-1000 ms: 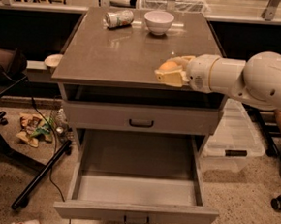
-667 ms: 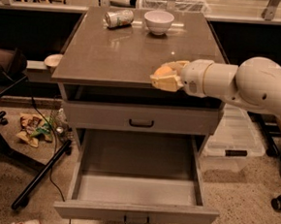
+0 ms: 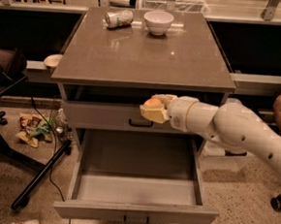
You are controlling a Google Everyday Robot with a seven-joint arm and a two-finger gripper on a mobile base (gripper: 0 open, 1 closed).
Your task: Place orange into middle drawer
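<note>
The orange [image 3: 153, 103] sits between the cream fingers [image 3: 151, 115] of my gripper [image 3: 153, 107], which is shut on it. The gripper hangs in front of the closed upper drawer front [image 3: 106, 116], just below the cabinet top's front edge and above the back of the open middle drawer [image 3: 137, 189]. The middle drawer is pulled out wide, its flat grey inside bare, with a small dark handle [image 3: 136, 221] on its front. My white arm [image 3: 236, 129] reaches in from the right.
A silver-green can [image 3: 118, 19] lies on its side and a white bowl [image 3: 158, 22] stands at the back of the cabinet top [image 3: 145, 56]. A black stand leg [image 3: 38, 176] and litter [image 3: 32, 127] lie on the floor at left.
My gripper has moved down and to the left with the orange, from the cabinet top's front right edge to in front of the upper drawer, above the open drawer.
</note>
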